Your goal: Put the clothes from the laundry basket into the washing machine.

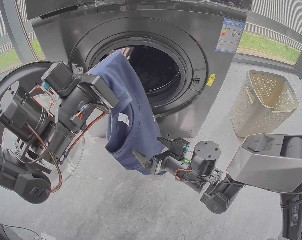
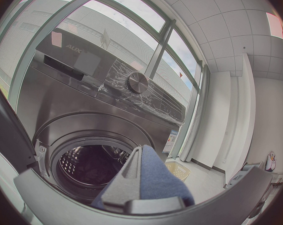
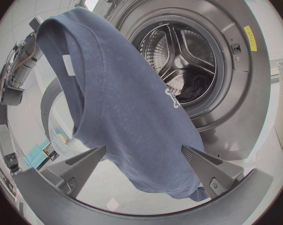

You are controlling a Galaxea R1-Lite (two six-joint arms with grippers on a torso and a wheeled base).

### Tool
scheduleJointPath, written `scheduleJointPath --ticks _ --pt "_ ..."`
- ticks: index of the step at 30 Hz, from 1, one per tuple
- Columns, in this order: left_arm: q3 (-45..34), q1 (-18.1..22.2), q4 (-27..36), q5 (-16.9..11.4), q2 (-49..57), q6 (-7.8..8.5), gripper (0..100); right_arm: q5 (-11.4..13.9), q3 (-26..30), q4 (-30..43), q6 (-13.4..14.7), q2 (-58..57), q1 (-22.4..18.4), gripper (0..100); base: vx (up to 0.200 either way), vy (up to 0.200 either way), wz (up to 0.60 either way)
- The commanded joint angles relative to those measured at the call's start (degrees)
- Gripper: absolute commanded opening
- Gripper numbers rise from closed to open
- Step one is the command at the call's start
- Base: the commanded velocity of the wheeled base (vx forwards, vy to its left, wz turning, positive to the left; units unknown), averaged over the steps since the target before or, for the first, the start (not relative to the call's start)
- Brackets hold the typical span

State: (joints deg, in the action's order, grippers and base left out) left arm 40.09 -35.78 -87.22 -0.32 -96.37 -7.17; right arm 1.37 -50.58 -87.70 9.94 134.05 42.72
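Note:
A dark blue T-shirt (image 1: 131, 117) hangs in front of the washing machine's (image 1: 204, 34) round drum opening (image 1: 154, 70). My left gripper (image 2: 141, 160) is shut on the shirt's top, level with the upper left of the opening; the cloth (image 2: 157, 175) covers one finger. My right gripper (image 1: 147, 146) stands open at the shirt's lower part, its fingertips (image 3: 99, 152) on either side of the hanging cloth (image 3: 132, 110). A dark garment (image 3: 191, 88) lies inside the drum. The beige laundry basket (image 1: 264, 100) stands on the floor to the machine's right.
The machine's round door (image 1: 24, 80) is swung open to the left, behind my left arm. Grey tiled floor (image 1: 124, 204) spreads in front of the machine. Glass walls run behind the machine and the basket.

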Motion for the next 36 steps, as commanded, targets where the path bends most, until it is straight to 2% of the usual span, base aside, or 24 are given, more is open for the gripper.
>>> scheduleJointPath --ticks 1,12,28,29,36 --pt "-0.63 -0.7 -0.14 -0.03 0.3 -0.04 0 0.13 -6.02 0.34 -0.53 6.05 -0.53 100 0.0 0.0 0.0" --pt "-0.98 -2.98 -0.4 0.05 0.3 -0.13 0 0.22 -16.66 4.47 -0.71 9.92 -2.2 100 0.0 0.0 0.0" --pt "-1.34 -3.6 -0.67 -0.12 0.74 -0.13 0 -0.05 -26.94 8.42 -0.62 13.61 -3.17 100 0.0 0.0 0.0" --pt "-1.34 -3.6 -0.67 -0.03 0.83 -0.13 0 -0.13 -26.94 8.42 -0.62 13.61 -3.17 0 0.0 0.0 0.0" --pt "-1.6 -4.12 -0.75 -0.03 0.74 -0.21 0 -0.4 -27.03 8.42 -0.62 12.91 -3.17 0 0.0 0.0 0.0"
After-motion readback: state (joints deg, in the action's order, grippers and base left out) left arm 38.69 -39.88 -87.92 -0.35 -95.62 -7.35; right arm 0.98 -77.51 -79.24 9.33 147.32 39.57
